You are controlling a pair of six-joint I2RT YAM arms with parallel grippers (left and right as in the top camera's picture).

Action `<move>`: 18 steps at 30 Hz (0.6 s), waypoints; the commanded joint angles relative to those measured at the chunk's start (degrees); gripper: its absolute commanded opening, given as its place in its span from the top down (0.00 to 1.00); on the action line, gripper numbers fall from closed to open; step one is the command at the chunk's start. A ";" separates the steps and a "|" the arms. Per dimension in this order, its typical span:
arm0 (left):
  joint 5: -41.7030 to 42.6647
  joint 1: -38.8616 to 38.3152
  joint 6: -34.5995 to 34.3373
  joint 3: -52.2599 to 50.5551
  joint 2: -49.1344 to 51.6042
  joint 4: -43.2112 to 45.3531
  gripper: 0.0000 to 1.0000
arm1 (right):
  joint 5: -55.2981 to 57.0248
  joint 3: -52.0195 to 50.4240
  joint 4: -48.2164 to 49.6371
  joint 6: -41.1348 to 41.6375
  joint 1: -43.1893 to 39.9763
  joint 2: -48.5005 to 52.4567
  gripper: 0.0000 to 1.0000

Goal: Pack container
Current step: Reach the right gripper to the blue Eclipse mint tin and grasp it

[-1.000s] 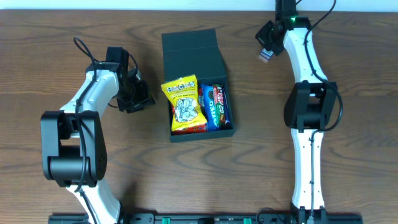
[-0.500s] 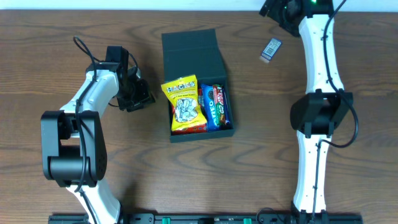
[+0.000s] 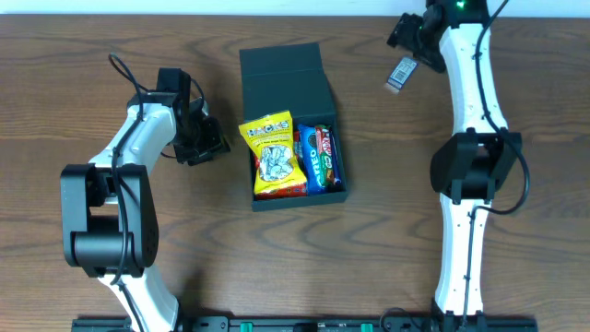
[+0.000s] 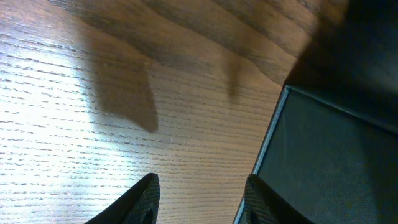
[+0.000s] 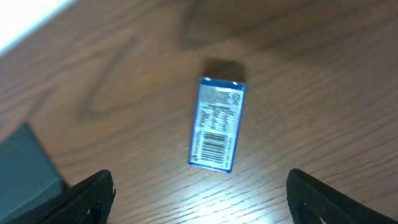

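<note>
The dark teal container point(image 3: 284, 88) stands open at mid-table, its flap lid folded back on the far side. Inside lie a yellow snack bag point(image 3: 273, 155), a blue Oreo packet point(image 3: 312, 159) and a red bar point(image 3: 327, 155). A small blue packet point(image 3: 399, 74) lies flat on the wood to the container's right, barcode up point(image 5: 217, 123). My right gripper point(image 3: 412, 41) point(image 5: 202, 199) hovers open just behind it, holding nothing. My left gripper point(image 3: 210, 143) point(image 4: 199, 202) rests left of the container, its jaws apart over bare wood, with the container's wall point(image 4: 336, 162) beside one finger.
A wood-grain table point(image 3: 516, 277) carries everything. Its far edge lies close behind the right gripper. A corner of the container point(image 5: 25, 165) shows at the lower left of the right wrist view. Both arm bases stand along the near edge.
The right gripper opened and rose from the small blue packet, which still lies on the table. That arm drew back toward the far edge. The left arm stayed still.
</note>
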 commanded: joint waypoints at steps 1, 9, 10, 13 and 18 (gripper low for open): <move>-0.39 0.20 0.85 0.15 -0.66 -0.02 0.54 | 1.38 -3.10 0.96 1.05 -0.07 0.17 0.11; -0.39 0.20 0.87 0.15 -0.66 -0.04 0.54 | 1.22 -10.21 7.28 2.60 -0.28 0.24 0.17; -0.37 0.20 0.87 0.15 -0.66 -0.04 0.54 | 1.18 -10.58 8.07 2.60 -0.35 0.61 0.18; -0.39 0.20 0.90 0.15 -0.66 -0.02 0.54 | 0.52 -10.58 9.38 2.80 -0.39 1.99 0.20; -0.39 0.20 1.03 0.15 -0.66 -0.02 0.54 | -1.16 -10.58 9.79 3.19 -0.39 4.68 0.21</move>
